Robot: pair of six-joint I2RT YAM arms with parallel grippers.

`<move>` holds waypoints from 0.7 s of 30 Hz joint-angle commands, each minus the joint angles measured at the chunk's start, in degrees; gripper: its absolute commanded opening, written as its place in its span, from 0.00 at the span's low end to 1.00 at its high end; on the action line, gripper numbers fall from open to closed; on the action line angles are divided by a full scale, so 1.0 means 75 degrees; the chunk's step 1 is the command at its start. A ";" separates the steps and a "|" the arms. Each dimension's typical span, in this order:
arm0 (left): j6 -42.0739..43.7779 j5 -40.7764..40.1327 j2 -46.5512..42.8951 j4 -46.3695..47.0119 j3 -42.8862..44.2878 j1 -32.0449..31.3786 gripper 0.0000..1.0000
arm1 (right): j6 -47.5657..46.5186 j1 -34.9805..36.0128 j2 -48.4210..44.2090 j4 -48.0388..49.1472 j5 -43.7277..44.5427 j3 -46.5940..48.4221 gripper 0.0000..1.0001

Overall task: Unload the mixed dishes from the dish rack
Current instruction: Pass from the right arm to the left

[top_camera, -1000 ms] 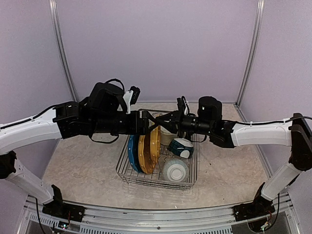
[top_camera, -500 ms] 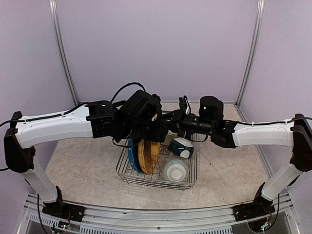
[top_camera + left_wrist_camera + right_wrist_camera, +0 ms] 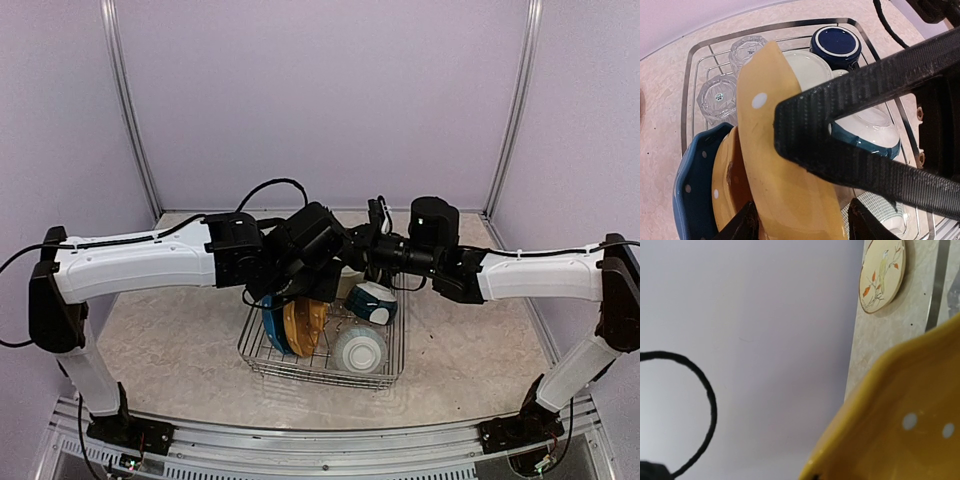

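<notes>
Seen from above, a silver wire dish rack (image 3: 262, 352) sits at the centre of the bench (image 3: 170, 340), and both arms reach over it. In the left wrist view a mustard-yellow plate (image 3: 775, 170) tilts through mid-frame, raised above a second yellow plate (image 3: 727, 185) and a blue plate (image 3: 690, 195) at lower left. The right pincer (image 3: 790, 131) pinches its rim at centre. The left pincer (image 3: 802, 227) straddles the plate at the bottom edge; whether its fingers press it cannot be told. Inside the rack, glass tumblers (image 3: 715, 97) stand upper left, a navy mug (image 3: 835, 46) at top and a teal-and-white bowl (image 3: 870, 127) at right.
</notes>
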 commanded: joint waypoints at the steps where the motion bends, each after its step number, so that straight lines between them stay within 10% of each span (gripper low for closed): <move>1: -0.0039 -0.0184 0.0244 -0.0351 0.0342 0.0036 0.53 | 0.0149 -0.0019 -0.0530 0.1547 -0.0012 0.0082 0.00; 11: 0.0040 -0.0252 0.0109 -0.0607 0.0627 0.0009 0.17 | 0.0158 -0.0026 -0.0459 0.1688 -0.0161 0.0034 0.00; 17: -0.0020 -0.0389 -0.0055 -0.0856 0.0880 -0.0031 0.10 | -0.0637 -0.0041 -0.0364 0.1028 -0.0666 0.0488 0.58; 21: -0.0050 -0.0363 -0.0263 -0.1022 0.1053 -0.0021 0.07 | -0.1669 -0.0144 -0.0578 -0.0188 -0.0802 0.0953 0.77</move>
